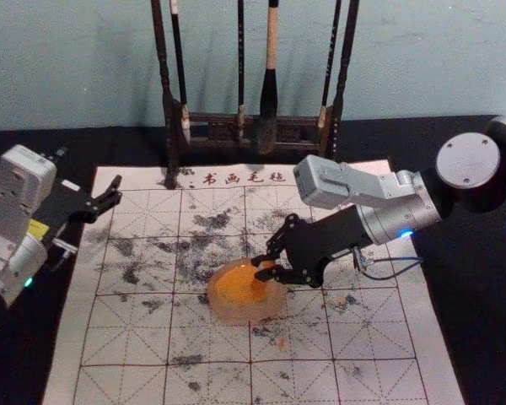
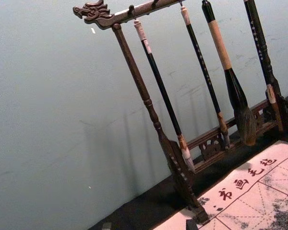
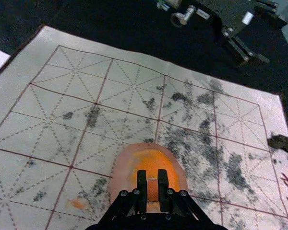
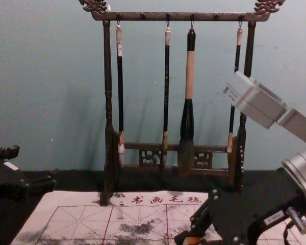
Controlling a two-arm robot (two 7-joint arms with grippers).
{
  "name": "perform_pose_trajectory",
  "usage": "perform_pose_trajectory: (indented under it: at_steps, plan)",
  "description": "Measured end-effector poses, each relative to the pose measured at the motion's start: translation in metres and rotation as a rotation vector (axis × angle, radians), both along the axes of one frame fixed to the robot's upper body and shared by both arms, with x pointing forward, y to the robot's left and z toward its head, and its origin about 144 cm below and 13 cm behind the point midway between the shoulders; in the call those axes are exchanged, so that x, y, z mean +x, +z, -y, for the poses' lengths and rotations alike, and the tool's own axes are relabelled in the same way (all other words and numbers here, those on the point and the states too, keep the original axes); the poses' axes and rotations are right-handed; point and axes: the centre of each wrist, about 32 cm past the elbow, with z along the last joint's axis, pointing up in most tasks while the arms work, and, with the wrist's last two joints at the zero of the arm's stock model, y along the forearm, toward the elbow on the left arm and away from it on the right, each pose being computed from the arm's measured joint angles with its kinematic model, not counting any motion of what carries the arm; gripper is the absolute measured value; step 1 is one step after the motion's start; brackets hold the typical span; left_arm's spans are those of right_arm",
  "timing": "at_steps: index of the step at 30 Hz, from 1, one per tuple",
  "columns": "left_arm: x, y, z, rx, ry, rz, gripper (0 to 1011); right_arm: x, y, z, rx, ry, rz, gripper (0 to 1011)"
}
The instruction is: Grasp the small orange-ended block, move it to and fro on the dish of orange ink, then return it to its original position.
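Orange-ended block (image 3: 152,190) work takes place over the grid-lined calligraphy felt (image 1: 135,337). Clock positions are read in the head view, centred on the dish, with 12 towards the rack. The brush rack (image 4: 178,17) stands at 12 o'clock. My left gripper (image 4: 34,167) is parked at 10 o'clock, fingers spread, with nothing between them. My right gripper (image 3: 152,178) reaches in from 2 o'clock and pinches the block between its two fingertips.

The pinkish ink dish (image 1: 228,316) lies under that grip; the block is over its 2 o'clock part, beside the main patch of orange ink (image 1: 236,283). Whether the inked end touches the ink I cannot tell.

Handling, as I judge it: the block is light and stiff, with flat sides that suit parallel fingers. It should not yield under a squeeze, yet a hard knock on the rim could chip it. Hold the dry sides high, clear of the inked end; wet ink there would make the pads slip. Next, stroke to and fro with light downward pressure. Excess force could tilt the block in my grip or drag the dish across the felt.
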Motion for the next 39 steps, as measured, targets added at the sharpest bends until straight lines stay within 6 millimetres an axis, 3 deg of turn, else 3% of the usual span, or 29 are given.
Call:
perform_pose_trajectory:
  at_steps: [13, 39]
  plan:
    - [0.000, 0.000, 0.000, 0.000, 0.000, 0.000, 1001, -0.003, 0.001, -0.012, 0.020, 0.049, -0.003, 132]
    - [0.000, 0.000, 0.000, 0.000, 0.000, 0.000, 1001, 0.014, -0.005, -0.033, 0.025, 0.078, -0.005, 132]
